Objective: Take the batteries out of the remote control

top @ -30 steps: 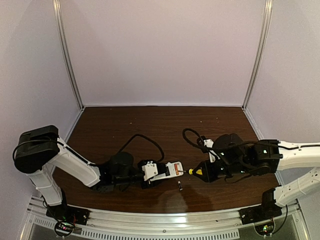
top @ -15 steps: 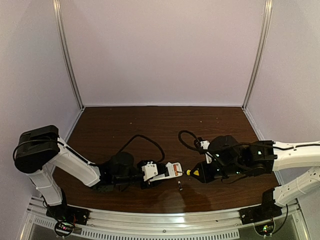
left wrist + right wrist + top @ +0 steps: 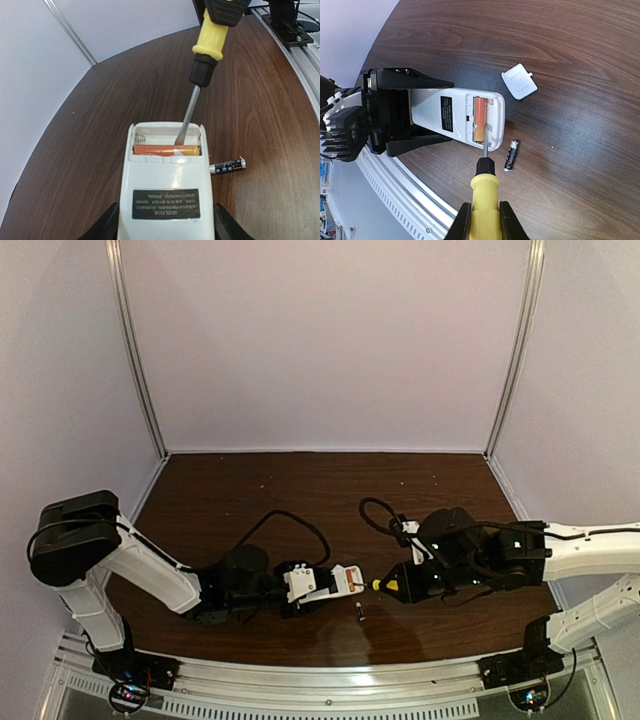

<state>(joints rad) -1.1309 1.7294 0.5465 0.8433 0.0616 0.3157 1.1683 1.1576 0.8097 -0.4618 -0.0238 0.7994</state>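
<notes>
Over the last second the right gripper [image 3: 482,215] had carried the screwdriver [image 3: 485,187] in toward the remote control [image 3: 437,114]. Its fingers pinched the yellow handle, so the blade tip sat in the remote's open bay against the orange battery [image 3: 479,119], probably to lever it out. The left gripper [image 3: 165,227] clamped the remote's body, label up, bracing it against that push. The dark battery [image 3: 227,165] lay free on the table [image 3: 260,100] just beside the remote's open end. The white battery cover [image 3: 519,83] lay near that end's other side.
</notes>
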